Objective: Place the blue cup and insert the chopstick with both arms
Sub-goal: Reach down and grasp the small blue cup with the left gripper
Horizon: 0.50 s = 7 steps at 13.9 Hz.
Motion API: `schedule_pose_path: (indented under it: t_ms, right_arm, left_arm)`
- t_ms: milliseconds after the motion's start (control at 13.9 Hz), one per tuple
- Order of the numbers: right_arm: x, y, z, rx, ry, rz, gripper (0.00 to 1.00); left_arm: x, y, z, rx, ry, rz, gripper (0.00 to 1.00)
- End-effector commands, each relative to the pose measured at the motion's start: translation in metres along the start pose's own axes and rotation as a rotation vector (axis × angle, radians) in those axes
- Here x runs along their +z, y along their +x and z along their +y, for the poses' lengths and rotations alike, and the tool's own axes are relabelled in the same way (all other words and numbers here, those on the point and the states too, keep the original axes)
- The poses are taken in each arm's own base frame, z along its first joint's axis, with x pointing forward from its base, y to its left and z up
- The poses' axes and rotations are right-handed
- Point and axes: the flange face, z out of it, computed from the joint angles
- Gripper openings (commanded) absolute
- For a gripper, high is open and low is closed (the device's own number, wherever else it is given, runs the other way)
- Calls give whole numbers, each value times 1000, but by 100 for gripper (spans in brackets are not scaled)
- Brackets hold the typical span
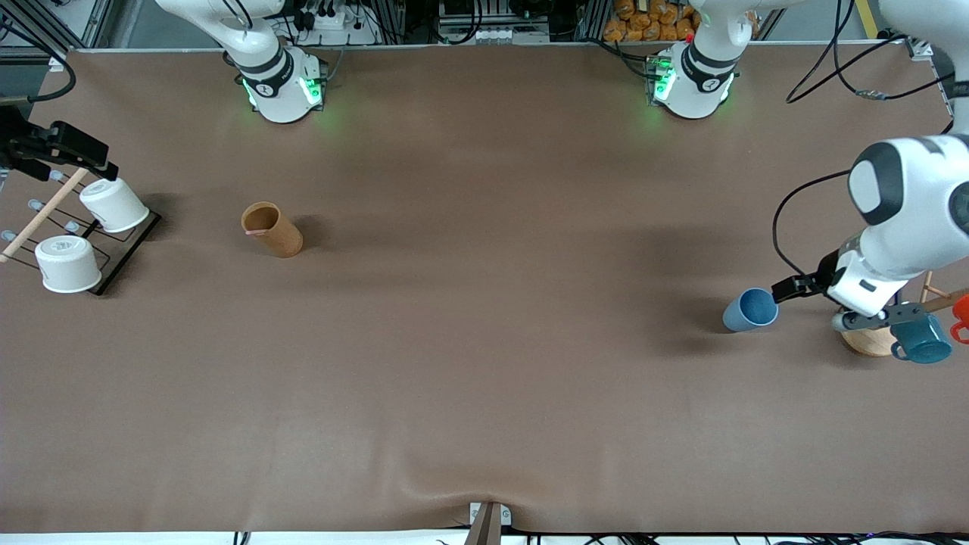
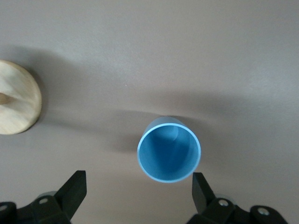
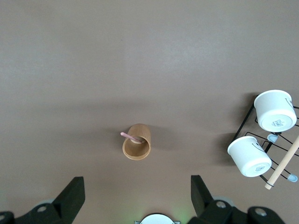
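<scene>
The blue cup (image 1: 749, 310) stands upright on the brown table toward the left arm's end, mouth up and empty. My left gripper (image 1: 787, 290) is open just beside it. In the left wrist view the cup (image 2: 169, 149) is just ahead of my left gripper (image 2: 138, 179), nearer one finger, not held. The pale pink chopstick (image 1: 259, 232) sticks out of a brown cylinder holder (image 1: 274, 231) toward the right arm's end. My right gripper (image 3: 138, 186) is open and empty, high over the table, with the holder (image 3: 137, 148) and chopstick (image 3: 130, 137) below it. It shows in the front view.
A wooden rack base (image 1: 870, 341) with a teal mug (image 1: 923, 339) and a red mug (image 1: 961, 314) stands beside the left gripper. A black wire rack (image 1: 125, 253) with two white cups (image 1: 113, 204) and a wooden rod (image 1: 42, 216) sits at the right arm's end.
</scene>
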Motion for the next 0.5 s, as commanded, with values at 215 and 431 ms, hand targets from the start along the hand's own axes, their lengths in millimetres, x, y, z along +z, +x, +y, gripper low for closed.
schedule_pose_path:
  t_ms: [215,431]
  right_arm:
    - [13,10,-18,-14,3,-34,100]
    - [34,24,-26,-25,16,-70,100]
  left_arm:
    - [42,6,-15,-7,-8,-2,81]
    - [60,0,-15,-7,-8,-3,74]
